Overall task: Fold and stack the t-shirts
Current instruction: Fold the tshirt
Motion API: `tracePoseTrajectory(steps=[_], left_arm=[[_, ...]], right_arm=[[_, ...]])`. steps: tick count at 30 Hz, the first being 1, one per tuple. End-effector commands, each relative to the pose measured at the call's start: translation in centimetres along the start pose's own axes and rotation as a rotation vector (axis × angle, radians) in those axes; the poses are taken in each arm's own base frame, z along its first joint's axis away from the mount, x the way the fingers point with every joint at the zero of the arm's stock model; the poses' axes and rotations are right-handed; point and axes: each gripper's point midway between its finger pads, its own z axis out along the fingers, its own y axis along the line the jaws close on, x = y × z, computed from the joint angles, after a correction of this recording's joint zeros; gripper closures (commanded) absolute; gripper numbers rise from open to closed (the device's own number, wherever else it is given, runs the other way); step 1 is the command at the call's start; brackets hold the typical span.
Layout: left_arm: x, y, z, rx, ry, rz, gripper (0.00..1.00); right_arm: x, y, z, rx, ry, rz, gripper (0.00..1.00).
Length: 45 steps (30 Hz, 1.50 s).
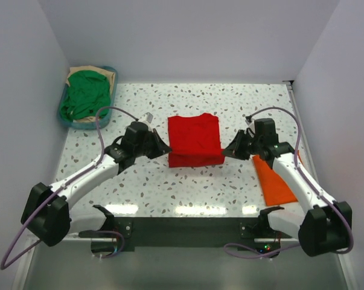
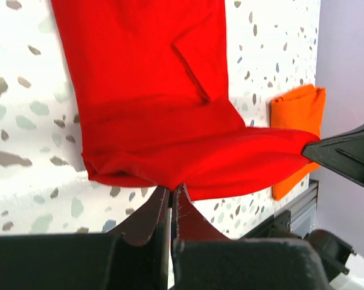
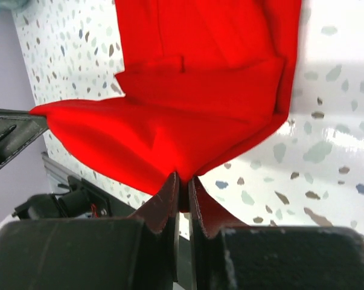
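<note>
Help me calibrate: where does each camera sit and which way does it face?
Top external: above, behind the bases, looking down on the red t-shirt; both arms show.
Left wrist: faces right toward the orange t-shirt; left end effector pinches red cloth.
Right wrist: faces left; right end effector pinches red cloth.
Shared: wrist views both show the red t-shirt and the opposite arm's tip.

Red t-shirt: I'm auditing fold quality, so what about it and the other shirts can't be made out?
Red t-shirt: far end cut by both wrist views' top edge.
Orange t-shirt: top view, right arm covers part.
Tan shirt: top view, mostly under the green shirt in the basket.
</note>
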Motion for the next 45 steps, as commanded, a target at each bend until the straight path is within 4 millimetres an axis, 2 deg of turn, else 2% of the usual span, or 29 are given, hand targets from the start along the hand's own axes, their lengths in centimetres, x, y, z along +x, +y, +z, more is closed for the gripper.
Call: tracePoseTrajectory(steps=[1, 3, 5, 6, 7, 8, 9, 11, 12, 15, 18, 20, 22, 23, 24, 26, 27, 29, 30, 32, 33, 35, 36, 39, 40, 42, 43, 44, 45], left_arm=[[-3.8, -1.0, 1.1, 0.035, -0.033, 0.019, 1.00], [-6.0, -1.8, 1.6, 0.050, -0.046, 0.024, 1.00], [-6.8, -1.3, 3.1, 0.025, -0.026, 0.019, 1.00], [-8.1, -2.4, 3.2, 0.049, -0.037, 0.028, 1.00], [-8.6, -1.5, 4.3, 0.029, -0.028, 0.016, 1.00], [-9.9, -2.2, 4.4, 0.038, -0.044, 0.021, 1.00], [-10.7, -2.0, 4.8, 0.036, -0.049, 0.015, 1.00], [-12.0, -1.7, 6.1, 0.031, -0.043, 0.008, 1.00], [-12.4, -0.4, 7.1, 0.010, -0.030, -0.012, 1.00], [-14.8, -0.1, 8.2, 0.037, -0.043, -0.024, 1.00], [-16.3, 1.6, 11.2, 0.046, -0.021, -0.046, 1.00], [-18.6, 1.0, 12.2, 0.079, -0.045, -0.032, 1.00], [-18.9, 2.4, 14.7, 0.086, -0.016, -0.040, 1.00], [-20.7, 1.4, 15.1, 0.111, -0.041, -0.019, 1.00], [-20.1, 2.9, 17.0, 0.109, -0.003, -0.033, 1.00], [-21.5, 2.5, 18.3, 0.139, -0.018, -0.021, 1.00], [-20.9, 3.5, 19.8, 0.153, 0.011, -0.031, 1.00], [-21.9, 3.7, 20.5, 0.168, -0.006, -0.031, 0.92], [-22.1, 4.5, 20.9, 0.156, -0.011, -0.041, 0.80], [-22.8, 4.7, 20.8, 0.178, -0.048, -0.042, 0.67], [-23.5, 4.8, 20.2, 0.181, -0.070, -0.044, 0.61], [-24.1, 4.9, 19.3, 0.203, -0.106, -0.048, 0.52], [-25.4, 4.5, 18.0, 0.207, -0.144, -0.038, 0.44], [-26.8, 3.7, 15.5, 0.178, -0.206, 0.009, 0.40], [-26.1, 4.3, 15.1, 0.153, -0.204, 0.011, 0.40], [-26.1, 3.1, 13.4, 0.147, -0.239, 0.024, 0.42], [-25.6, 3.0, 13.1, 0.135, -0.237, 0.022, 0.45], [-23.8, 3.0, 13.5, 0.123, -0.208, 0.026, 0.48], [-23.4, 2.5, 13.1, 0.111, -0.216, 0.037, 0.61]], right_arm=[[-4.6, 1.9, 0.9, -0.011, -0.076, -0.038, 1.00], [-5.7, 2.1, 1.7, -0.006, -0.076, -0.031, 1.00], [-7.3, 2.3, 3.1, -0.003, -0.069, -0.023, 1.00], [-7.8, 2.4, 3.5, -0.004, -0.062, -0.021, 1.00], [-9.0, 3.2, 3.7, -0.020, -0.080, -0.028, 1.00], [-9.4, 2.4, 4.9, -0.003, -0.057, -0.007, 1.00], [-10.7, 3.1, 5.0, -0.016, -0.074, -0.011, 1.00], [-11.8, 2.0, 6.8, 0.005, -0.053, 0.017, 1.00], [-13.2, 2.7, 7.0, -0.008, -0.067, 0.013, 1.00], [-15.6, 2.8, 9.2, -0.021, -0.056, 0.023, 1.00], [-18.0, 2.3, 11.6, -0.018, -0.057, 0.042, 1.00], [-19.1, 1.6, 13.0, -0.020, -0.047, 0.068, 1.00], [-20.5, 0.4, 15.0, -0.015, -0.046, 0.089, 1.00], [-20.8, 0.2, 15.6, -0.024, -0.042, 0.106, 1.00], [-21.3, -0.6, 17.1, -0.020, -0.034, 0.116, 1.00], [-21.7, -1.5, 18.2, -0.013, -0.026, 0.135, 1.00], [-22.2, -1.6, 18.6, -0.020, -0.031, 0.137, 1.00], [-22.8, -2.4, 19.5, -0.033, -0.051, 0.157, 1.00], [-23.3, -2.2, 19.7, -0.053, -0.061, 0.151, 0.97], [-23.9, -2.9, 20.1, -0.053, -0.068, 0.160, 0.83], [-24.4, -2.9, 20.0, -0.059, -0.079, 0.158, 0.67], [-25.5, -2.9, 19.3, -0.063, -0.109, 0.153, 0.52], [-25.8, -2.7, 18.8, -0.066, -0.118, 0.148, 0.43], [-26.8, -2.3, 16.6, -0.044, -0.168, 0.125, 0.37], [-26.9, -2.4, 16.0, -0.019, -0.189, 0.106, 0.37], [-26.7, -1.9, 14.1, -0.002, -0.221, 0.087, 0.37], [-26.1, -1.7, 13.7, 0.006, -0.221, 0.081, 0.37], [-25.6, -1.6, 13.5, 0.009, -0.222, 0.076, 0.37], [-24.2, -0.7, 13.0, 0.004, -0.215, 0.057, 0.37]])
